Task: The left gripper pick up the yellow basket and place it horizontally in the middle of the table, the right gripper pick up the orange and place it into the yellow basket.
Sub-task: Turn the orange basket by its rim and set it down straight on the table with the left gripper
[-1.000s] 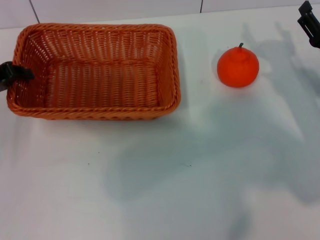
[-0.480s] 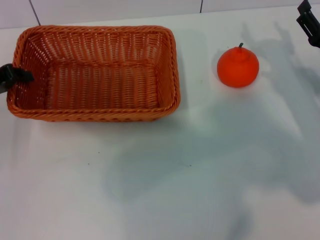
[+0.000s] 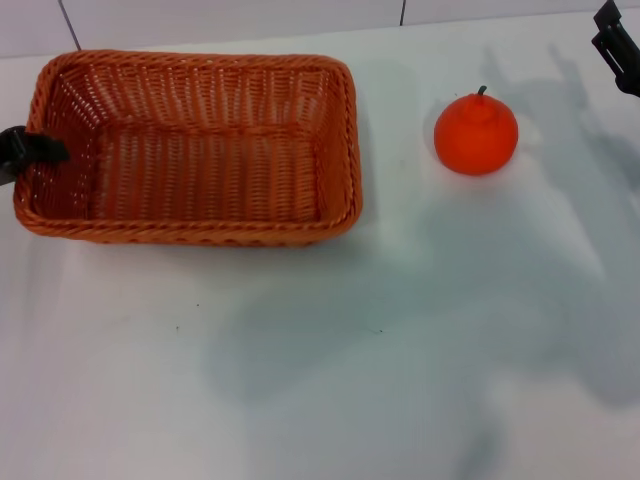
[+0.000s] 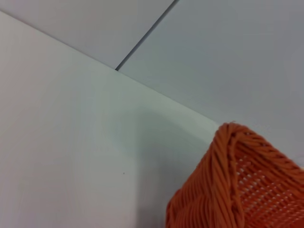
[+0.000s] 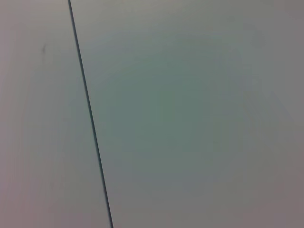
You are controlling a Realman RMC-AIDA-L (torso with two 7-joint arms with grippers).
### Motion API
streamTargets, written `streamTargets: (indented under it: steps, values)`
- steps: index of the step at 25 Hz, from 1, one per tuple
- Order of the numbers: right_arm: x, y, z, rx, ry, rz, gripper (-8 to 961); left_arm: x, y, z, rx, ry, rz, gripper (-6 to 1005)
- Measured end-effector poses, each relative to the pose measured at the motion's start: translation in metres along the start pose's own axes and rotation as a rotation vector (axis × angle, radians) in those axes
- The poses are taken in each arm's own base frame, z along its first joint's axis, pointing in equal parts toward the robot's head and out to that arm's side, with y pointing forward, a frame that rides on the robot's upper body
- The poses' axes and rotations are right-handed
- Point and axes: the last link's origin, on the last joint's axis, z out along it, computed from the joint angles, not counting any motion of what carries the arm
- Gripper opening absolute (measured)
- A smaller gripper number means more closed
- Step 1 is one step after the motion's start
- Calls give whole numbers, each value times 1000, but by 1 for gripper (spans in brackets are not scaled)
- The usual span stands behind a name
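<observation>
Wicker yellow basket [image 3: 190, 145], left gripper [image 3: 28, 150] at rim, orange [image 3: 476, 133]

A pale, flat surface [image 5: 190, 118] fills the right wrist view, grey-white with a faint greenish tint toward its middle. One thin dark seam [image 5: 90, 118] crosses it from edge to edge, slightly slanted, splitting it into a narrow panel [image 5: 38, 142] on one side of the seam and a much wider one on the other. A small faint mark [image 5: 43, 49] sits on the narrow panel, near the seam.
</observation>
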Motion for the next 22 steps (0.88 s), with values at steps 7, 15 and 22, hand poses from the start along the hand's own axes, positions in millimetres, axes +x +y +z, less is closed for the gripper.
streamTargets:
  steps: [7,15,22]
  values:
    - [0,0,0,1,-1,0,940,0,1,1,-6,2,0,240]
    - [-1,0,-1,3,-3,-1,940,2,2,-1,-6,18,8,495]
    - [-1,-1,-1,4,-4,-1,940,5,-3,-5,22,55,45,730]
